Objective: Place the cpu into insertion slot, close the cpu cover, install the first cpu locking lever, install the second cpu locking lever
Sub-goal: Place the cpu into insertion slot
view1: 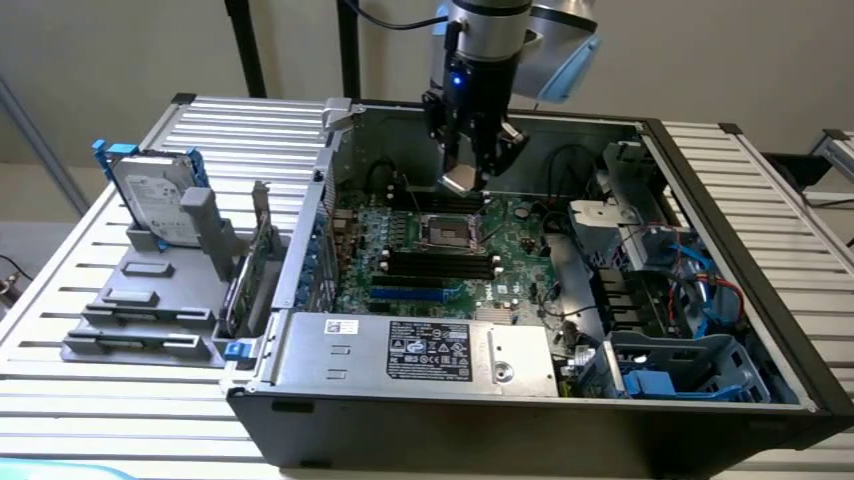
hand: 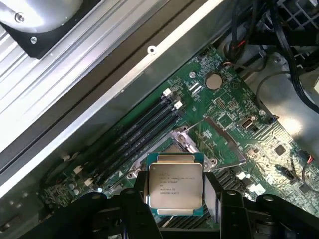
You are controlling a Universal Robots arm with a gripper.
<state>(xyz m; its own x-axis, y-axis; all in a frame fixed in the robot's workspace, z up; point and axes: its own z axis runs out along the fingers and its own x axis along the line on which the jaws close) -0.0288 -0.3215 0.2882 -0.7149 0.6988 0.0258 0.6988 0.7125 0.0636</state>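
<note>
1. Cpu [hand: 175, 181], the small flat square chip with a silvery metal face, was pinched by two opposite edges between the black gripper's [hand: 175, 195] fingers [hand: 141, 196]. It hung in the air, apart from the green motherboard [view1: 521, 260].
2. The square black insertion slot with its silvery rim [view1: 451, 235] lay below, slightly nearer than the chip. The thin silvery cpu cover [hand: 234, 149] was swung open beside it.
3. To my eye the hold on those thin edges was slight, so the cpu could slip or tilt.
4. A skewed or off-centre descent might catch the rim or damage the socket's contacts.
5. The fingers could also snag the open cover or the long black memory slots [hand: 134, 134] close by.
6. The arm was held still, reaching almost straight down into the open computer case [view1: 534, 440], with the gripper [view1: 467, 170] pointing at the board.
</note>
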